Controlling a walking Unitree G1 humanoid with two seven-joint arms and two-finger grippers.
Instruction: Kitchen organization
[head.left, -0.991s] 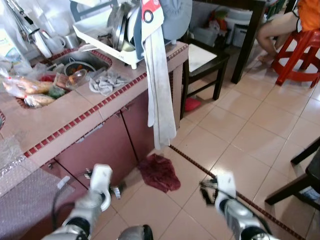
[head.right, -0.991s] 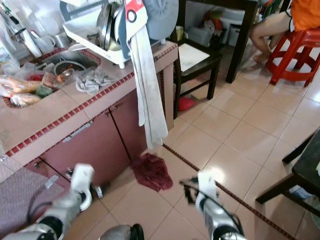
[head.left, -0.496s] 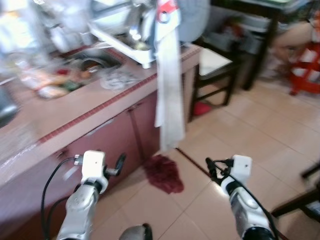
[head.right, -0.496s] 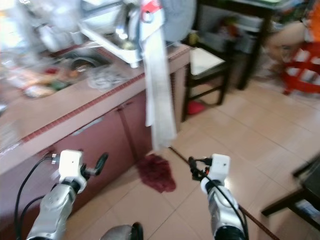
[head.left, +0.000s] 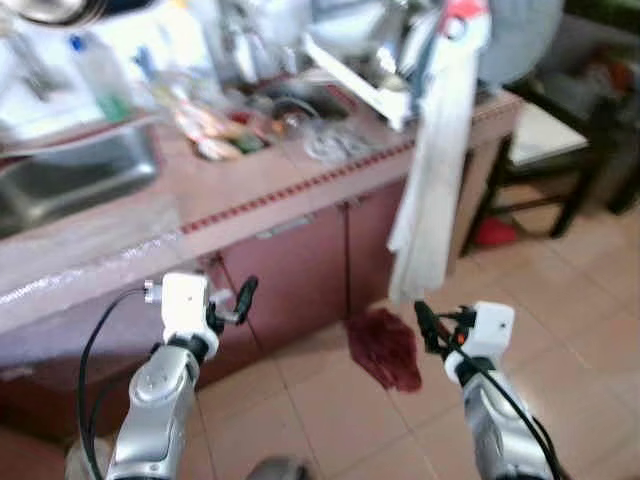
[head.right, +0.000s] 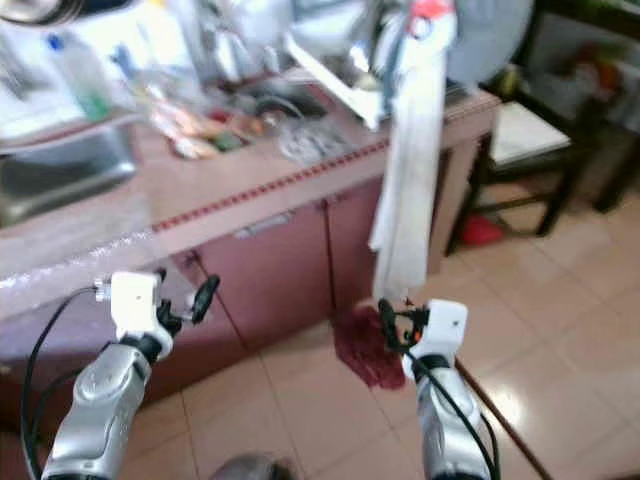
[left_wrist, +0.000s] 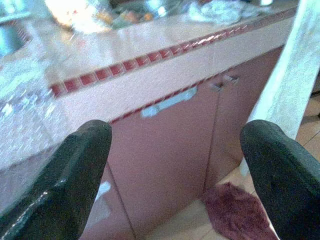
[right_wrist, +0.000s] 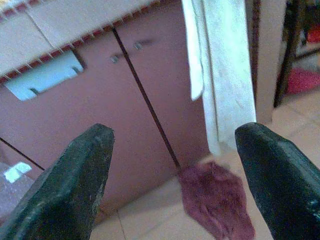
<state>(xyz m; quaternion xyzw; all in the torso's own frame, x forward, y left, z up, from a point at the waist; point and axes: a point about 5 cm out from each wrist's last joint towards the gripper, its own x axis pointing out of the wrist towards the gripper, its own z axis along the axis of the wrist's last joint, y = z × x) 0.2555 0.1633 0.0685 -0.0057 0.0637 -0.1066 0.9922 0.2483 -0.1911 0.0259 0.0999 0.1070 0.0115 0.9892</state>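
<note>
Tiled counter (head.left: 300, 190) before you: white towel (head.left: 435, 190) hangs off it, red rag (head.left: 385, 347) on floor below. Left gripper (left_wrist: 175, 175) and right gripper (right_wrist: 172, 180) face its cabinet doors (left_wrist: 165, 145), both spread wide, holding nothing.

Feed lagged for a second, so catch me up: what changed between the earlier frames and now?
Both arms rose: the left claw and right claw now hang open before the cabinet doors, gripping nothing. The camera swung left toward the sink. The red rag and hanging towel stayed put.

- Tiled pink counter (head.left: 300, 185) with red trim crosses the upper frame; food packets (head.left: 215, 140) and crumpled plastic (head.left: 335, 145) lie on it.
- Tiled floor (head.left: 330, 410), lower frame, bears a maroon rag (head.left: 385, 350).
</note>
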